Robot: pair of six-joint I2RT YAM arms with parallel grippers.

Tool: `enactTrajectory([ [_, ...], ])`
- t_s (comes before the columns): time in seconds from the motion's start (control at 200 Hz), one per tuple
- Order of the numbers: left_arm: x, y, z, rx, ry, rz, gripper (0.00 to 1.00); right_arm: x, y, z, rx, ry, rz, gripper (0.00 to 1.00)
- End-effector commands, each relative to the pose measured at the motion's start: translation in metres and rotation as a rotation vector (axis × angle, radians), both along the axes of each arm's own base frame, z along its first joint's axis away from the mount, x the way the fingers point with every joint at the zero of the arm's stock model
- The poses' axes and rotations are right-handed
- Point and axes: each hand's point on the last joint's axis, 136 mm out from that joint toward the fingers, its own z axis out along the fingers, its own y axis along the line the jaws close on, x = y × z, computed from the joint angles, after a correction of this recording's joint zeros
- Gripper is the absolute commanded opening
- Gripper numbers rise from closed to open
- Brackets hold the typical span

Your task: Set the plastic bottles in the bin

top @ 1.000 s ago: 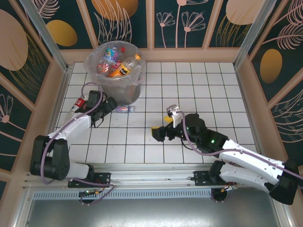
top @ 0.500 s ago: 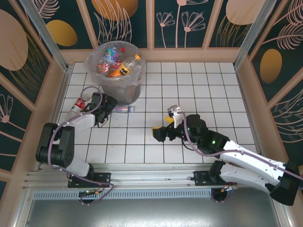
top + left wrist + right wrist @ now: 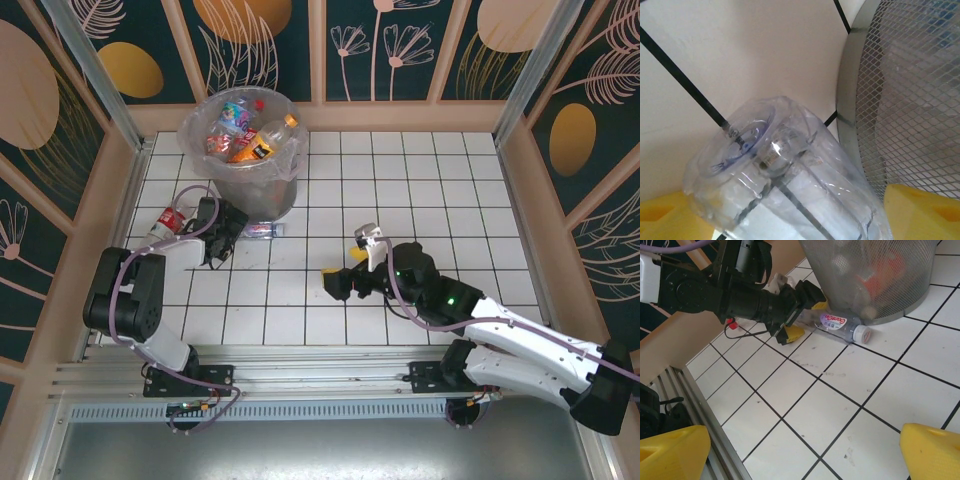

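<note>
The left gripper [image 3: 236, 232] has closed in on the foot of the bin [image 3: 272, 196], far left on the tiled worktop [image 3: 420, 190] and already holding several bottles [image 3: 250, 135]. Its jaws straddle a clear bottle [image 3: 840, 324] lying there; whether they grip cannot be told. The right gripper [image 3: 800, 455] hangs wide open mid-worktop. A pickup looks imminent.

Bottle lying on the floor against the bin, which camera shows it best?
Right wrist: the bottle lies there in full length, label and white cap visible, against the bin. Top external shows it small beside the bin. Left wrist gives a close-up of its clear base.
</note>
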Motion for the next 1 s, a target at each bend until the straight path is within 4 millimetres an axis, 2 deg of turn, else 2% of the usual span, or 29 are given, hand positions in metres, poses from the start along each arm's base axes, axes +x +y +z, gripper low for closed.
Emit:
enactTrajectory([
  [0.0,0.002,0.001,-0.004,-0.015,0.003,0.014,0.80,0.005,-0.005,0.006,0.027,-0.016,-0.035,0.98],
  [0.135,-0.001,-0.002,-0.005,-0.015,-0.001,-0.015,0.78,0.006,-0.006,0.005,0.023,-0.015,-0.038,0.98],
  [0.325,-0.015,-0.005,-0.010,-0.015,0.007,-0.061,0.66,0.007,-0.007,0.004,0.022,-0.014,-0.044,0.98],
  [0.41,-0.028,-0.006,-0.016,-0.014,0.024,-0.077,0.60,0.008,-0.007,0.004,0.026,-0.014,-0.046,0.98],
  [0.585,-0.057,-0.014,-0.023,-0.019,0.043,-0.129,0.58,0.009,-0.008,0.002,0.017,-0.011,-0.050,0.98],
  [0.791,-0.091,-0.034,-0.017,-0.019,0.024,-0.222,0.58,0.011,-0.015,-0.003,-0.003,-0.007,-0.080,0.98],
  [0.881,-0.098,-0.050,-0.005,0.006,-0.016,-0.340,0.59,0.019,-0.024,-0.006,-0.026,-0.001,-0.140,0.98],
  [0.996,-0.109,-0.073,0.001,0.049,-0.008,-0.500,0.59,0.027,-0.037,-0.009,-0.044,0.007,-0.222,0.98],
])
